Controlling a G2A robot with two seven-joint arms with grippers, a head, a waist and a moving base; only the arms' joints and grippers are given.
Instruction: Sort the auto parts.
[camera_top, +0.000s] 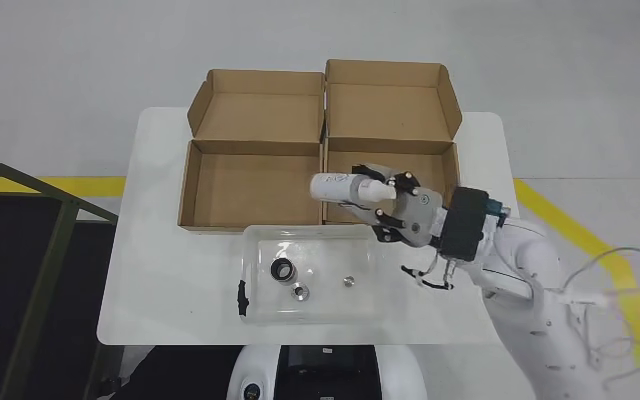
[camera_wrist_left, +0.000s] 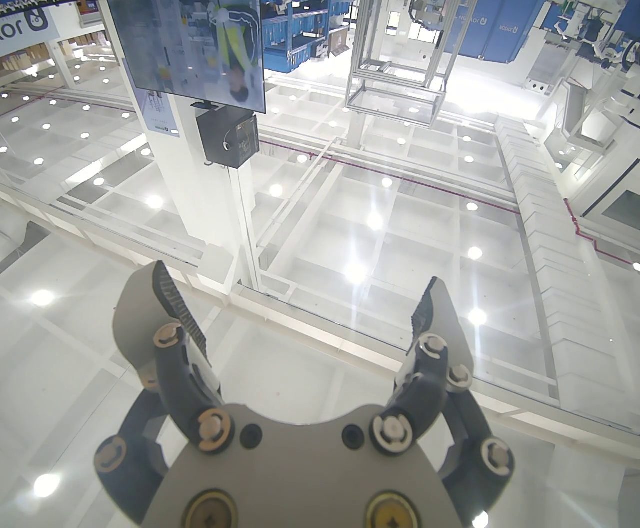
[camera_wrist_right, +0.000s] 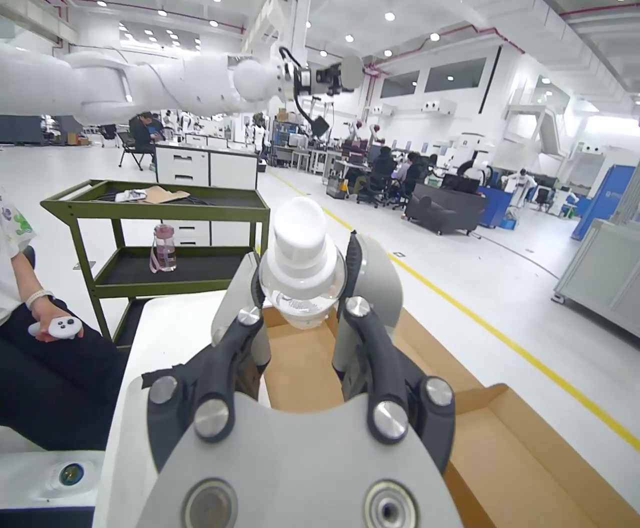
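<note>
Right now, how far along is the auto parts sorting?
Done: nothing visible; the left cardboard box looks empty. In hand: the right gripper is shut on a white-capped bottle over the right cardboard box. Remaining: a black ring and two small metal parts lie in the clear tray. The left gripper is open, holding nothing.

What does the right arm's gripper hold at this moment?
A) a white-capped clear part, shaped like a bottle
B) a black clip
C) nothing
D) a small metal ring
A: the jaws of the right gripper clamp the white-capped clear part above the cardboard box.
</note>
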